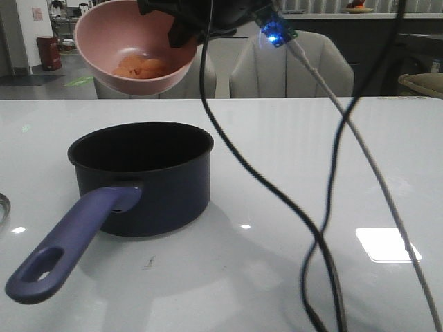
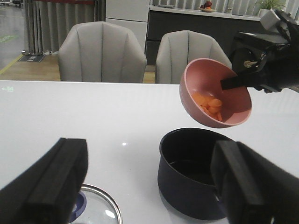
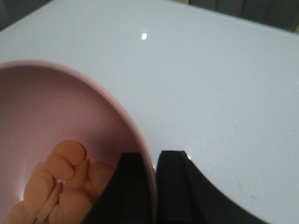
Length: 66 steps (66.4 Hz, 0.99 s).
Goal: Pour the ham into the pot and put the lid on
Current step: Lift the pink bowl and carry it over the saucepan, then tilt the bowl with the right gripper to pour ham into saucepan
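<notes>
My right gripper (image 3: 153, 161) is shut on the rim of the pink bowl (image 1: 131, 45), one finger inside and one outside. It holds the bowl tilted in the air above the pot (image 1: 142, 176). Orange ham slices (image 1: 140, 68) lie in the bowl's low side; the ham (image 2: 209, 103) also shows in the left wrist view, as does the bowl (image 2: 215, 93) over the navy pot (image 2: 191, 172). The pot's inside is black and its purple-blue handle (image 1: 69, 242) points toward the front left. The glass lid (image 2: 96, 210) lies on the table beneath my open left gripper (image 2: 149, 186).
Black and grey cables (image 1: 325, 228) hang down across the right half of the front view. Two pale chairs (image 2: 103, 53) stand behind the white table (image 1: 311, 138). A bit of the lid's rim (image 1: 3, 207) shows at the table's left edge.
</notes>
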### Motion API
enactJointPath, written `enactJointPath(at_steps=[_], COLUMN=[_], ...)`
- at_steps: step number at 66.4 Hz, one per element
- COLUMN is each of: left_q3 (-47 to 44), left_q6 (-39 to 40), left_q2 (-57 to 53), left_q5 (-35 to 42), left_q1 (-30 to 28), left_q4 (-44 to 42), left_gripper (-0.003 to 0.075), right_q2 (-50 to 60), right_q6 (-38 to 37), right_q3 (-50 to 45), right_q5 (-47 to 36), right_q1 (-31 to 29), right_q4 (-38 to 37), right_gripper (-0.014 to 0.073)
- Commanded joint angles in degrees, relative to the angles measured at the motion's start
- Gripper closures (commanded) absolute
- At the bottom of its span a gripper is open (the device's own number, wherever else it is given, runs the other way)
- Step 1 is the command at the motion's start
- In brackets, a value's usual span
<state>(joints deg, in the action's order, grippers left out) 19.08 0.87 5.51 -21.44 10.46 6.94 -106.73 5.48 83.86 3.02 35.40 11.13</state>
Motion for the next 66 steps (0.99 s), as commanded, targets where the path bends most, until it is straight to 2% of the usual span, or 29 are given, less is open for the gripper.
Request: enactJointPath(at_steps=[1, 13, 25, 50, 66], left_q3=[1.6, 1.6, 1.6, 1.6, 1.6], left_q6=[-0.1, -0.1, -0.1, -0.1, -0.1], left_q2=[0.5, 0.5, 0.5, 0.5, 0.5], left_q5=[4.5, 4.5, 4.5, 4.5, 4.5], left_q1=[0.4, 0.4, 0.4, 0.4, 0.4], left_q4=[0.7, 0.7, 0.7, 0.7, 0.7], left_gripper=[0.0148, 0.0148, 0.0148, 0.0148, 0.0148], right_q2=[4.0, 3.9, 1.8, -3.1, -5.7], right_q6=[0.7, 1.8, 11.8, 38.3, 45.8], right_q3=[-3.8, -12.9, -16.8, -16.8, -16.8], right_q5=[-19.5, -41.6, -58.6, -68.1, -71.6], right_q1=[1.1, 1.4, 1.4, 1.7, 1.7], right_q4=[-4.6, -9.5, -11.1, -16.6, -17.7], right_gripper=[0.0454, 0.0454, 0.0454, 0.0454, 0.0454])
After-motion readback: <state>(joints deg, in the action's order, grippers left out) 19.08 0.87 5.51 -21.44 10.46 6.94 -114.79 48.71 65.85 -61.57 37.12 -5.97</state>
